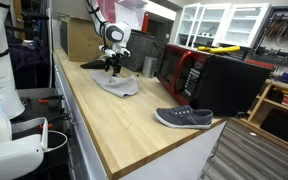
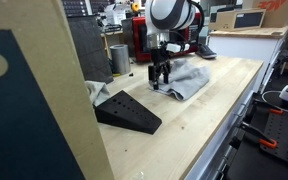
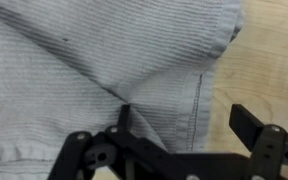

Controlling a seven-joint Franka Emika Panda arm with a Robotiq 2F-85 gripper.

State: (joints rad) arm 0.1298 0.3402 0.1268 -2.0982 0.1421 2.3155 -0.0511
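On the light wooden tabletop (image 1: 104, 125) lay a crumpled grey fabric cloth (image 2: 187, 82), near the far end in both exterior views. Directly above it hung the end effector (image 2: 160, 78), released, its jaws spread wide with the tips just at the fabric; the wrist view showed a stitched seam between them. A black wedge-shaped block (image 2: 129, 112) sat nearby, and a grey sneaker (image 1: 184, 118) lay well apart.

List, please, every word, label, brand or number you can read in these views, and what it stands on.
No text is legible in any view.
Orange marks on the white box: too blurred to read.
Pale mark on the dark blue panel: too blurred to read.
Grey cloth below the open gripper: no print visible.
Shoe: no readable brand.
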